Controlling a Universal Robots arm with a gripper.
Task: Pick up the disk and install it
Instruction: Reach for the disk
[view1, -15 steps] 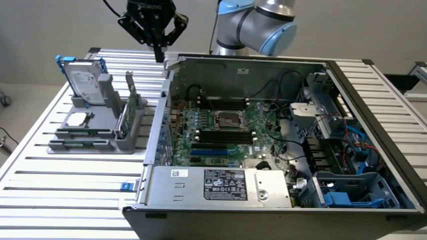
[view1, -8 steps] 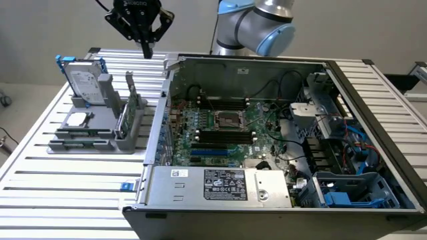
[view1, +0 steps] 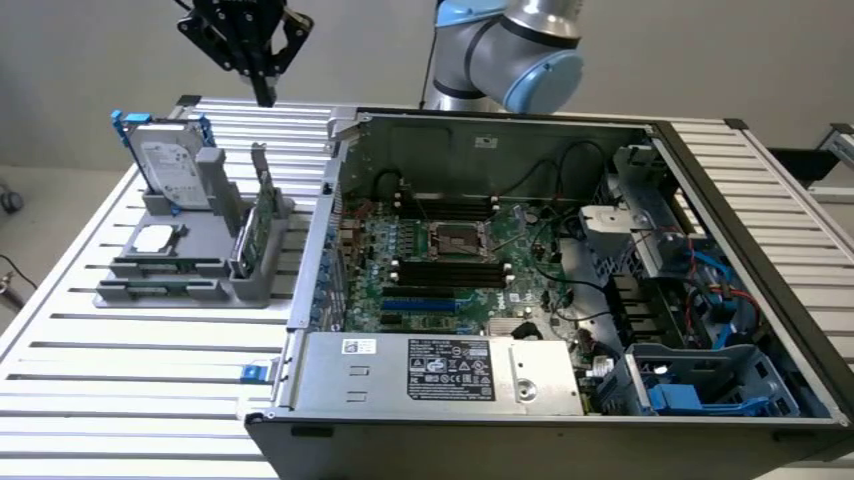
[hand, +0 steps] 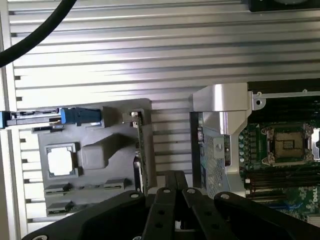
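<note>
A black robot gripper, its fingers clenched together and grasping nothing, hangs in the air. Below it and slightly toward the exterior view's left, the silver-grey rectangular hard disk in its blue plastic carrier stands upright, untouched. It sits at the gripper's end of a grey plastic holder rack on a slatted aluminium table. An open metal computer case sits lower, toward the exterior view's right.

Disk upright in a rack on the table, at the exterior view's left of the computer case
</note>
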